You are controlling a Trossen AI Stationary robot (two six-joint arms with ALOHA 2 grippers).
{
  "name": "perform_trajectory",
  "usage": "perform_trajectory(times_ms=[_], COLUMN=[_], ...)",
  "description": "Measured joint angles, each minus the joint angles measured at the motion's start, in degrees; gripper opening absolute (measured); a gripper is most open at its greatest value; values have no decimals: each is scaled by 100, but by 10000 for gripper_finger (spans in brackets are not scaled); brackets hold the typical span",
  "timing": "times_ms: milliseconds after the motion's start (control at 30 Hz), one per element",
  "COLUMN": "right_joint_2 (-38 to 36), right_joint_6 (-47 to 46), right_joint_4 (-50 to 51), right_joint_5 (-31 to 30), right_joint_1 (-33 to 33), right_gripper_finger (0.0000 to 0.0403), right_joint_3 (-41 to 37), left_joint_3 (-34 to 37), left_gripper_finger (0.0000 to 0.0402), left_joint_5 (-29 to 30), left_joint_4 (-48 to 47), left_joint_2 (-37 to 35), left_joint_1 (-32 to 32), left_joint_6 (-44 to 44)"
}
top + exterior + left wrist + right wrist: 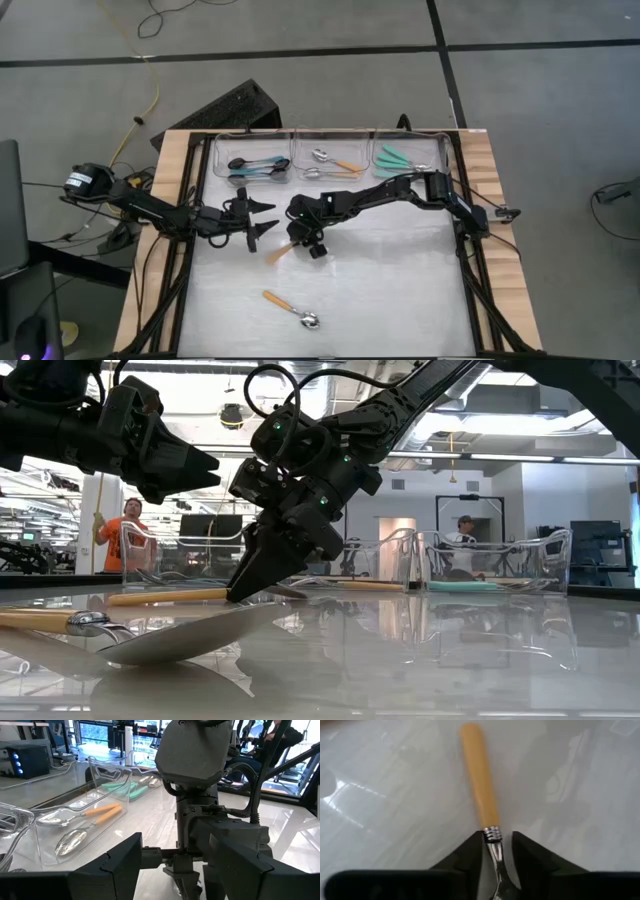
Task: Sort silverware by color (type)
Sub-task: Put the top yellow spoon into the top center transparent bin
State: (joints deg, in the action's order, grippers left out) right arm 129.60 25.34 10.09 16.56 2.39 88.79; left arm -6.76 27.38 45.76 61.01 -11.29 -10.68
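An orange-handled spoon (280, 250) lies on the table's middle, also in the low view (165, 597). My right gripper (297, 240) stands over its neck, fingers pointing down, closing on it (497, 845). A second orange-handled spoon (291, 309) lies flat near the front edge, and it also shows close in the low view (150, 635). My left gripper (270, 219) hovers open and empty just left of the right gripper, above the table (205, 465). More spoons lie in three clear bins at the far edge. My right gripper straddles the spoon's silver neck (494, 851) just behind the ferrule of the orange handle, between its two fingers. The fingers come from above, slanting down, and lie across the spoon. The spoon lies on the table, its handle (479, 775) pointing away from the fingers.
Three clear bins stand along the far edge: blue-handled spoons in the left one (253, 166), orange-handled in the middle one (333, 162), teal-handled in the right one (400, 158). Bare tabletop (400, 280) lies right and front. People show in the room behind (128, 525).
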Motion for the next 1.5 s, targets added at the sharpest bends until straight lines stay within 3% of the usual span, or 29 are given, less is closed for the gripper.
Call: perform_trajectory(times_ms=[167, 900, 1500], right_joint_2=[0, -3, -779], right_joint_6=[-157, -647, -530], right_joint_4=[-47, -186, 599], right_joint_5=[-16, -29, -43], right_joint_1=[-3, -72, 59], right_gripper_finger=[57, 64, 64], right_joint_3=[0, -2, -15], left_joint_3=[0, 0, 0], left_gripper_finger=[218, 218, 218], left_joint_5=[0, 0, 28], left_joint_4=[0, 0, 11], left_joint_2=[0, 0, 0], left_joint_1=[1, 1, 2], left_joint_6=[-2, -4, 10])
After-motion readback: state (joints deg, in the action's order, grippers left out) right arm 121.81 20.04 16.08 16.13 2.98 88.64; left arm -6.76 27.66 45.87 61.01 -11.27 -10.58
